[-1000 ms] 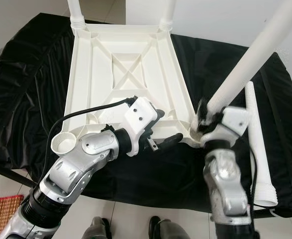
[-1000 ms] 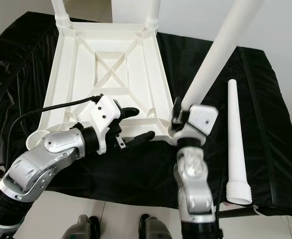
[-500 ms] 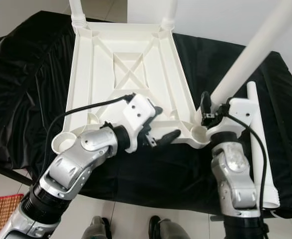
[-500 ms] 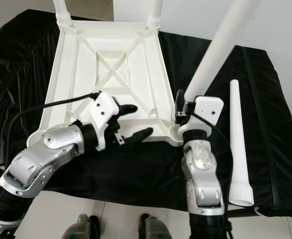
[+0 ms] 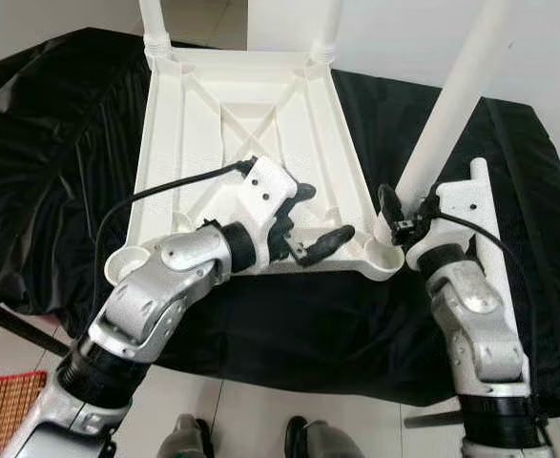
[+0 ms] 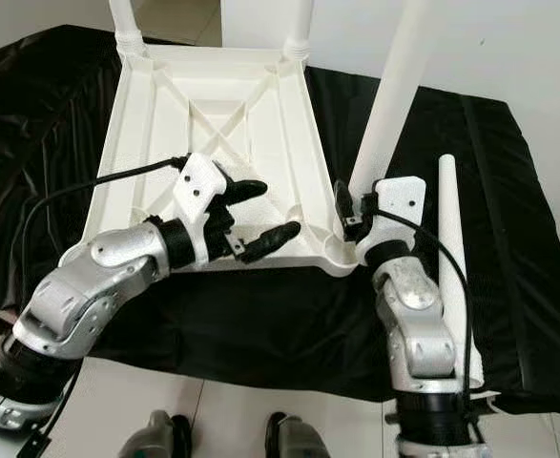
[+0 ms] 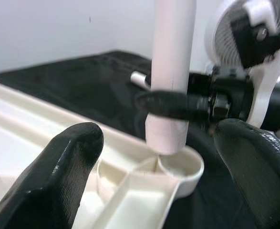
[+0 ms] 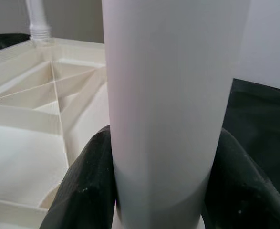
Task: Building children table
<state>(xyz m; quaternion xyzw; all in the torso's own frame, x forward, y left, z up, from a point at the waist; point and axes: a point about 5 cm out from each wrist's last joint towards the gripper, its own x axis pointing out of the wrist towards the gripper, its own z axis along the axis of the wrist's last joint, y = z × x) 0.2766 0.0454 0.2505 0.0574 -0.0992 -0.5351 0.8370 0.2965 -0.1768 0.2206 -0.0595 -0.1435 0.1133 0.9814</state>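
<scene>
Two white legs already stand in the upturned tabletop (image 5: 251, 124); right pincer (image 6: 356, 218) clenches a third leg (image 6: 391, 95), left pincer (image 5: 308, 224) released.

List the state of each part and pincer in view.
Tabletop: upside down on black cloth.
Far legs: fitted, upright.
Held leg: tilted, foot over near right socket.
Spare leg: lying on cloth.
Near left socket: empty.
Left pincer: open.
Right pincer: shut on held leg.
</scene>
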